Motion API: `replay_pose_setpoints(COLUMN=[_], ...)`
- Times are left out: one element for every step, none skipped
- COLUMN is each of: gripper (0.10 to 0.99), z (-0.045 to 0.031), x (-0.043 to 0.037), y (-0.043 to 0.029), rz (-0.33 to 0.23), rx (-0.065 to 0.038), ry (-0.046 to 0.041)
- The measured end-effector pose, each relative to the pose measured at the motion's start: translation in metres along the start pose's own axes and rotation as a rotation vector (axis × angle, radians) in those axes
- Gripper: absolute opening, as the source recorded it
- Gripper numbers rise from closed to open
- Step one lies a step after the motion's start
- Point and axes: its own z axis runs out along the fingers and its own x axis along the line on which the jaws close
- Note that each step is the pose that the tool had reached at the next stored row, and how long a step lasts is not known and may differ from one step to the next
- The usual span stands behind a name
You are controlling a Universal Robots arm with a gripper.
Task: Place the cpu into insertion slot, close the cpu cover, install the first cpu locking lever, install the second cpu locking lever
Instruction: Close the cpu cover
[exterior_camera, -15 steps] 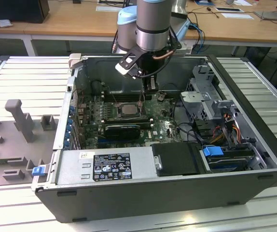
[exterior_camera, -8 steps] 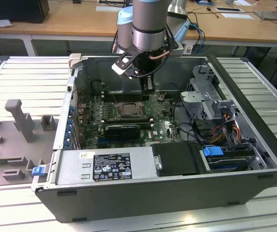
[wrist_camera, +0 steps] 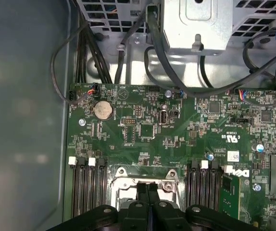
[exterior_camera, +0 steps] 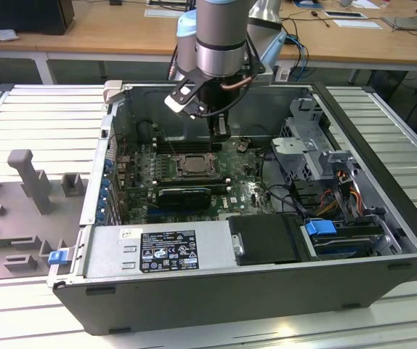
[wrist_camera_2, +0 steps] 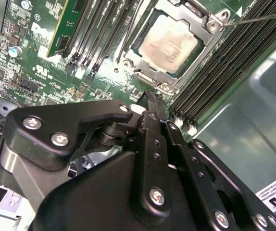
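Observation:
The cpu (wrist_camera_2: pixel 169 42), a pale silvery square, lies flat in the insertion slot (exterior_camera: pixel 193 164) on the green motherboard. The cpu cover (wrist_camera_2: pixel 150 77), a silver frame plate, lies down around the chip's edges. A thin metal lever rod (wrist_camera_2: pixel 258 18) runs outward from one socket corner. My gripper (wrist_camera_2: pixel 150 96) is shut with its black fingers pressed together and nothing between them. It hovers just beside the socket's edge, a little above the board. In the first wrist view the gripper (wrist_camera: pixel 147 186) sits over the socket frame (wrist_camera: pixel 121 173). In the exterior view the gripper (exterior_camera: pixel 221 133) hangs behind the socket.
Long black memory slots (wrist_camera_2: pixel 224 67) flank the socket on both sides. A black card (exterior_camera: pixel 184 194) lies in front of it. A drive cage (exterior_camera: pixel 314 142) and cables (wrist_camera: pixel 99 53) fill the exterior view's right. The case wall (wrist_camera: pixel 22 120) stands close by.

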Motion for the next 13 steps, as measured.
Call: replay_pose_setpoints(gripper=[0.106,0.106,0.106,0.106,0.106,0.106,0.106,0.106,0.106,0.106,0.106,0.106,0.106], z=[-0.0001,-0.0001,0.0004,0.0011,0.0018,0.0028,0.0039,0.0047,0.0058,0.0064,0.0066,0.0067,0.0068], x=[0.0,0.0001,0.0002,0.0002,0.0002,0.0002,0.0002,0.0003,0.0003,0.0004,0.0004,0.0005,0.0007], y=[-0.001,-0.003,-0.0063,-0.0078,-0.0091,-0.0105,-0.012,-0.0134,-0.0165,-0.0195,-0.0222,-0.024,-0.0267], rz=[0.0,0.0,0.0,0.0,0.0,0.0,0.0,0.0,0.0,0.0,0.0,0.0,0.0], rx=[0.0,0.0,0.0,0.0,0.0,0.0,0.0,0.0,0.0,0.0,0.0,0.0,0.0], ry=[0.0,0.0,0.0002,0.0001,0.0,0.0,0.0,0.0,0.0,-0.0001,-0.0002,0.0,0.0002])
